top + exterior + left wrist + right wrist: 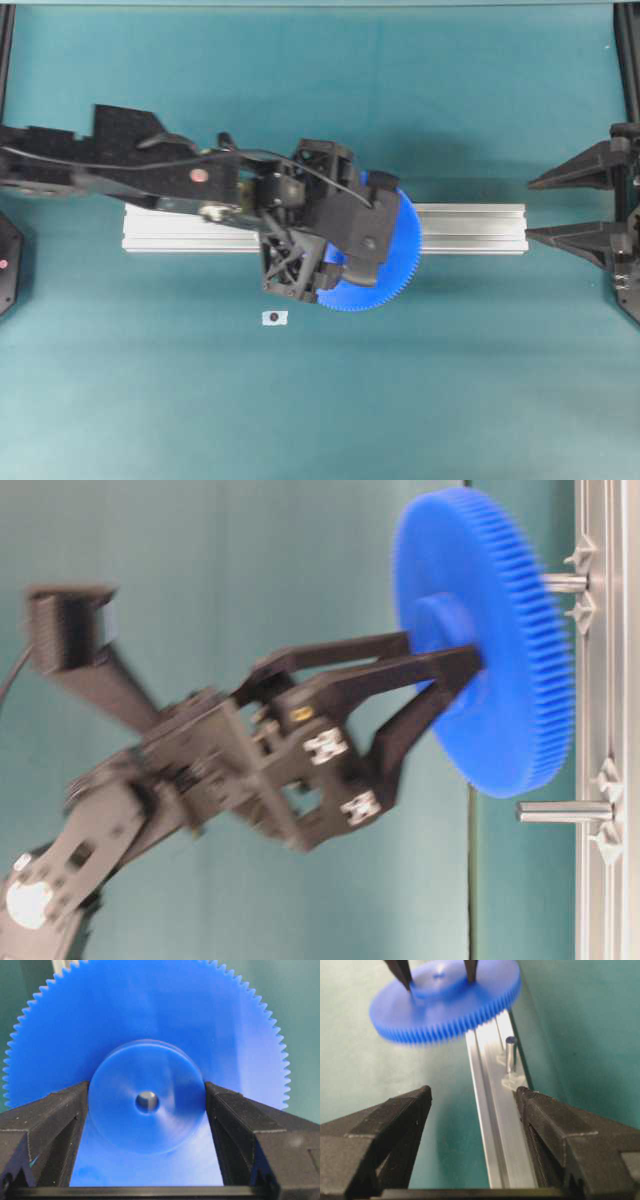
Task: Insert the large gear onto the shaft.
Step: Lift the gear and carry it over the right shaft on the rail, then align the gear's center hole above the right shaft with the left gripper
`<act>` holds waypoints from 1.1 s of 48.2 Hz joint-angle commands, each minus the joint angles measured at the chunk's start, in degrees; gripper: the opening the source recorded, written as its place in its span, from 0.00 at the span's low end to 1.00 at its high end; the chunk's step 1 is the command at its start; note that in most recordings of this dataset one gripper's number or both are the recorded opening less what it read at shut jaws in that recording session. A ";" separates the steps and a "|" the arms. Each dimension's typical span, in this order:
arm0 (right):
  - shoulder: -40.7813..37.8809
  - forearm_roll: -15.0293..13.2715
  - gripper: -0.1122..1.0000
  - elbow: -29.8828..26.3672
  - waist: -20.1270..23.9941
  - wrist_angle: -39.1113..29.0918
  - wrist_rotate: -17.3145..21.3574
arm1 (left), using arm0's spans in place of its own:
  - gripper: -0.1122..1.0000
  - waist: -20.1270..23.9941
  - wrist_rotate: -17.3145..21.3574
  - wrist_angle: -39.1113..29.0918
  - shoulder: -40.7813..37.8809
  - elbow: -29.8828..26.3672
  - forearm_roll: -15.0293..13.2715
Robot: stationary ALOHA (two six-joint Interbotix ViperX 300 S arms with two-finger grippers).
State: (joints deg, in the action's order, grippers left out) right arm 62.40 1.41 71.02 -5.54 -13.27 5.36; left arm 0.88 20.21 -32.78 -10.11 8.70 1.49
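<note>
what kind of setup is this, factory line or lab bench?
Looks like a lab test bench, not a line: a plain teal tabletop, one aluminium rail carrying metal pins, and the left gripper holding a large gear.

Counts on the desk (150, 400)

One blue gear (500, 650), two upright pins (565, 811) with two clear mounts (606, 778) at each base, one aluminium rail (470, 228), one small tag (273, 317), and two black end effectors (545, 208).

You see a long silvery aluminium rail (470, 228) lying across the teal table (320, 400), a small white-and-black tag (274, 317) near it.
</note>
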 commanded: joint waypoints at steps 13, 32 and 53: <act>1.41 -0.53 0.78 -0.53 -0.88 0.18 0.44 | 0.81 2.37 2.72 0.53 -4.75 -8.88 0.09; 1.49 -0.53 0.78 -0.26 -0.88 0.18 0.44 | 0.81 3.87 5.98 0.26 -8.00 -11.60 0.09; 1.49 -0.53 0.78 -0.18 -0.97 0.09 0.44 | 0.81 5.98 7.29 -0.18 -9.76 -13.18 0.18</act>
State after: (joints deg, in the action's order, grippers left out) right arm 64.16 0.97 71.37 -6.33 -13.45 5.36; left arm 5.89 27.25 -32.87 -20.83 -2.90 1.32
